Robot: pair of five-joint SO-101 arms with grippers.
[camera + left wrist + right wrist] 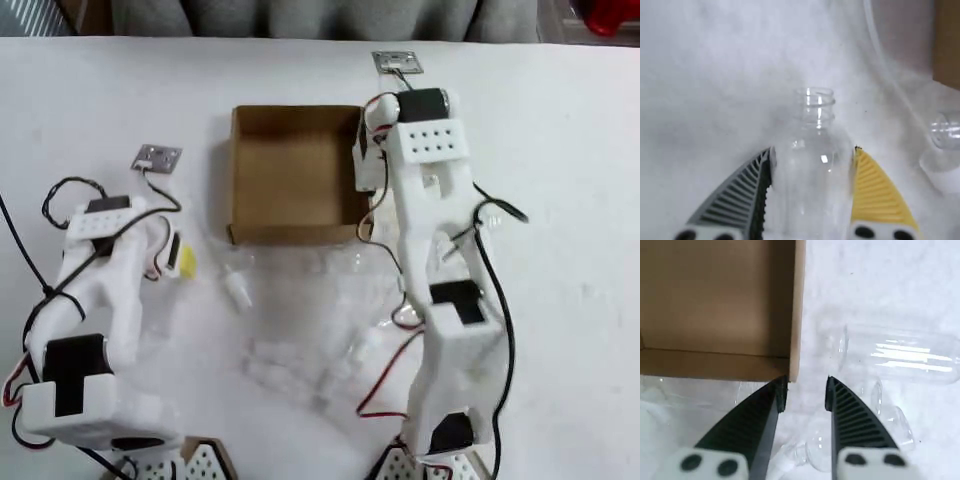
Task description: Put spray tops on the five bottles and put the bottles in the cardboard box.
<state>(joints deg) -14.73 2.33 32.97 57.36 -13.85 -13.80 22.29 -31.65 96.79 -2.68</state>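
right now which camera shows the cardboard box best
The high view: the whole cardboard box, walls and bare floor. The right wrist view gives one corner; the left wrist view just a brown sliver.

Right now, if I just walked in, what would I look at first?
Probably the brown cardboard box, open in the middle of the white table. Next, the left tool gripping a clear bottle with no spray top, and more clear bottles lying between the two arms.
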